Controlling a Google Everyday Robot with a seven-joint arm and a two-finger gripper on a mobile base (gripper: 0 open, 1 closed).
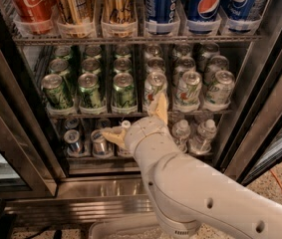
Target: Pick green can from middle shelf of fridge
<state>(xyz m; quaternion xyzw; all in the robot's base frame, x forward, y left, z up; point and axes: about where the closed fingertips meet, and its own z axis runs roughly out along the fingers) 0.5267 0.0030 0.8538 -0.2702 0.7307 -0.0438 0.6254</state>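
Three columns of shiny green cans stand on the left half of the middle shelf (80, 115). The front ones are a left can (57, 91), a middle can (90, 90) and a right can (124, 89). My gripper (133, 120) is open and empty at the shelf's front edge, just below and to the right of the right green can. One tan finger (159, 107) points up in front of a whitish can (154, 89). The other finger (111, 135) points left, below the shelf. It touches no can.
The fridge (16, 148) has dark door frames on both sides. Red, gold and blue cans (205, 4) fill the rack above. Small silver-blue cans (73, 141) and small bottles (203, 133) stand on the rack below. My white arm (200, 198) covers the lower middle.
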